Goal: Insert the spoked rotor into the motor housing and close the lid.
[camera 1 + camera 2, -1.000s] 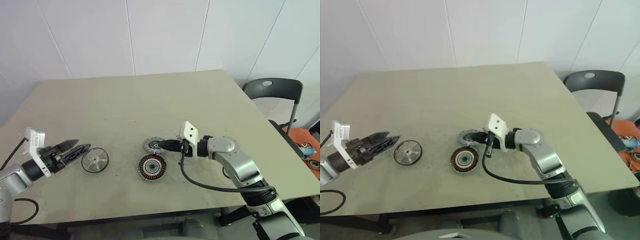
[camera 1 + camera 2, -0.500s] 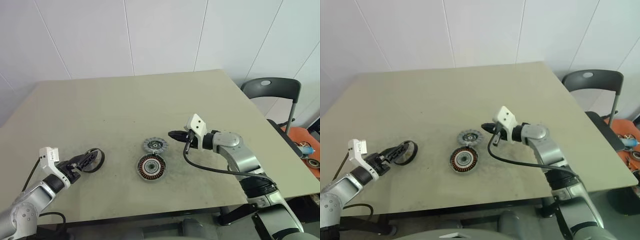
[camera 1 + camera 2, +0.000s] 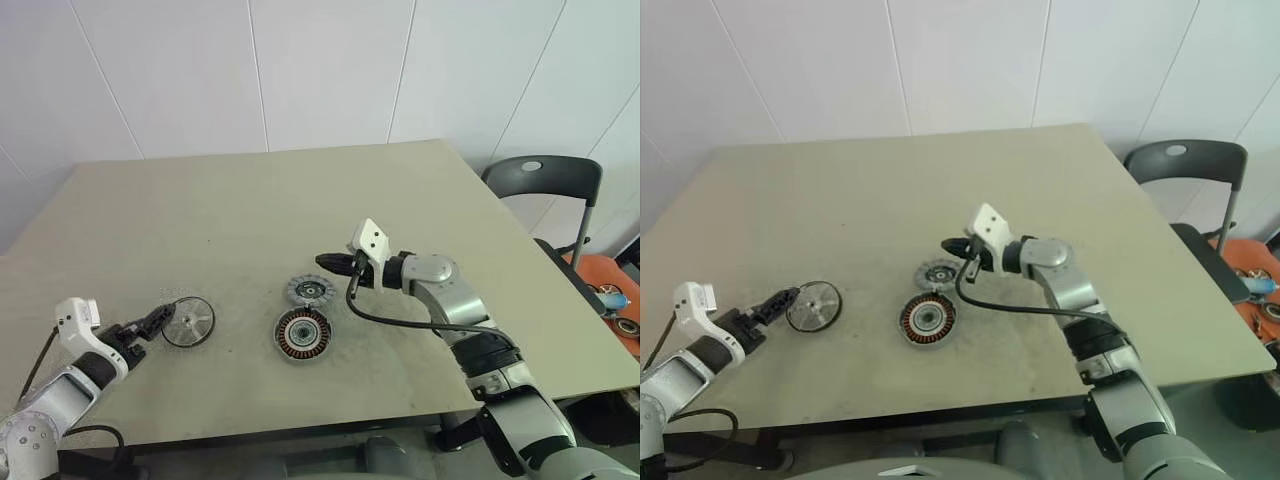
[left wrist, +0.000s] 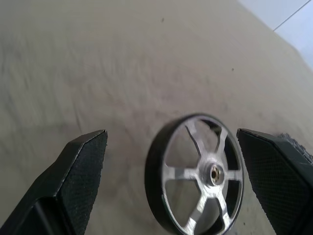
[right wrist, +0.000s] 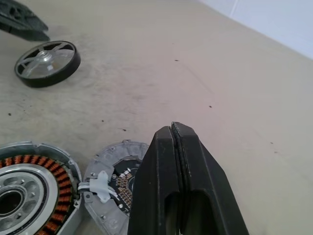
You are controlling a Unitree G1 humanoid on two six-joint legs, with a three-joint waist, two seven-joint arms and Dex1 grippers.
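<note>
Status: early; nothing is assembled yet.

- Spoked rotor (image 3: 188,321), a dark ring with silver spokes and a small hub, lies flat on the counter (image 3: 300,190), toward the robot's left and well apart from the other two parts.
- Motor housing (image 3: 303,334), a silver casing with copper windings showing inside, sits near the counter's middle with its top uncovered. There is no rotor in it.
- Lid (image 3: 311,290), a grey disc with a notched rim, lies on the counter just behind the housing, close to its edge or touching it; I cannot tell which. It is not fitted.

Left tool (image 3: 157,319): jaws wide and empty, low over the counter just beside the rotor. In the left wrist view the two fingers stand either side of the ring, clear of it.

Right tool (image 3: 328,262): fingers pressed together and holding nothing, hovering just beyond the lid.

Judgement: the step in hand is picking up the rotor. Still to do: grasp it, carry it to the housing, seat it, then place the lid.
</note>
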